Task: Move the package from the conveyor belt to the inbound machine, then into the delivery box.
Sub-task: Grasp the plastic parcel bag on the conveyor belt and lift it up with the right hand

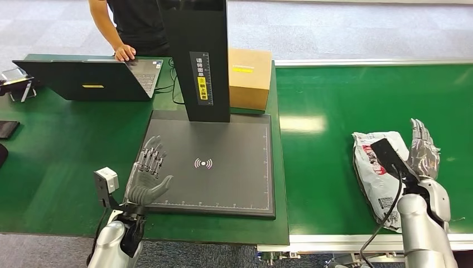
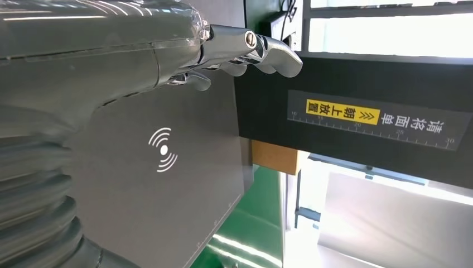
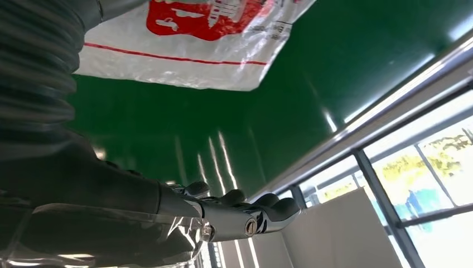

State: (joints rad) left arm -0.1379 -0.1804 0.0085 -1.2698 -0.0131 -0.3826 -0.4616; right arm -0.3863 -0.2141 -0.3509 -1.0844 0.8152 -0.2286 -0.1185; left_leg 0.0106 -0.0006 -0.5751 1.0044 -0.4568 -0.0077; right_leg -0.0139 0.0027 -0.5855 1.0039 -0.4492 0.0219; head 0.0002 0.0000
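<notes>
The package (image 1: 375,167) is a crinkled white plastic mailer with red print, lying flat on the glossy green belt (image 1: 334,167). The right robot hand (image 1: 422,149) stands just beside its right edge, palm toward it, fingers straight and apart, holding nothing; whether it touches the bag is hard to tell. The right wrist view shows the bag's translucent film and a red line across it, plus the belt's metal side rail (image 3: 379,120).

The left robot hand (image 1: 148,177) hovers over the near left corner of the matte dark scanner plate (image 1: 234,167), fingers extended, empty. The left wrist view shows the plate's white wave mark (image 2: 163,149) and the yellow label (image 2: 341,111) on the black column (image 1: 201,56). A brown cardboard box (image 1: 249,77) stands behind the column. A person's hand (image 1: 125,53) rests on a laptop (image 1: 89,79) on the green table (image 1: 56,156).
</notes>
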